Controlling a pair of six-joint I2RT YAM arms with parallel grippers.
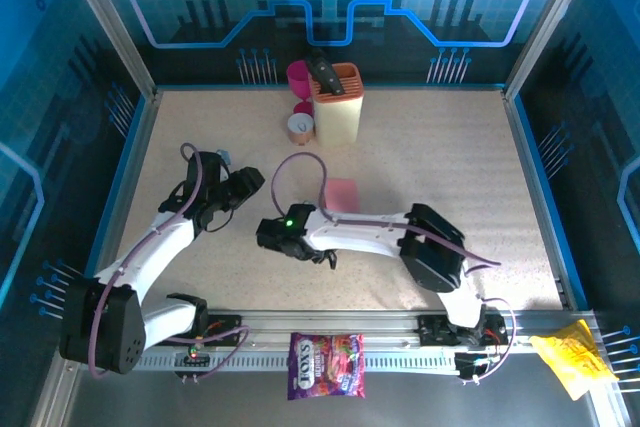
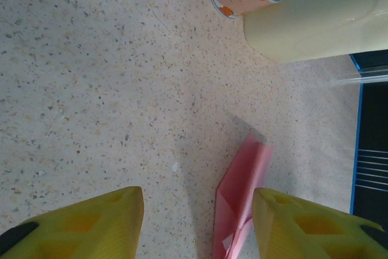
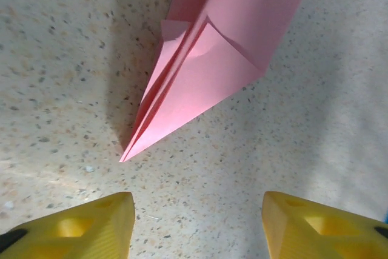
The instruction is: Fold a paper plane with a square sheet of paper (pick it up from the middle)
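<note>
The square sheet of paper lies folded into a narrow pink paper plane (image 1: pixel 342 194) on the speckled table, near the middle. In the right wrist view the paper plane (image 3: pixel 212 71) has its pointed tip towards my right gripper (image 3: pixel 194 210). That gripper is open with only bare table between its yellow fingers. In the left wrist view the paper plane (image 2: pixel 242 192) lies on edge-like folds between the fingers of my left gripper (image 2: pixel 197 204), close to the right finger (image 2: pixel 303 222). The left gripper is open and not closed on the paper.
A cream holder (image 1: pixel 337 107) with an orange top, a small can (image 1: pixel 300 127) and a magenta cup (image 1: pixel 298 75) stand at the back. A purple candy bag (image 1: pixel 326 365) and a yellow packet (image 1: pixel 572 362) lie on the front rail. Blue walls enclose the table.
</note>
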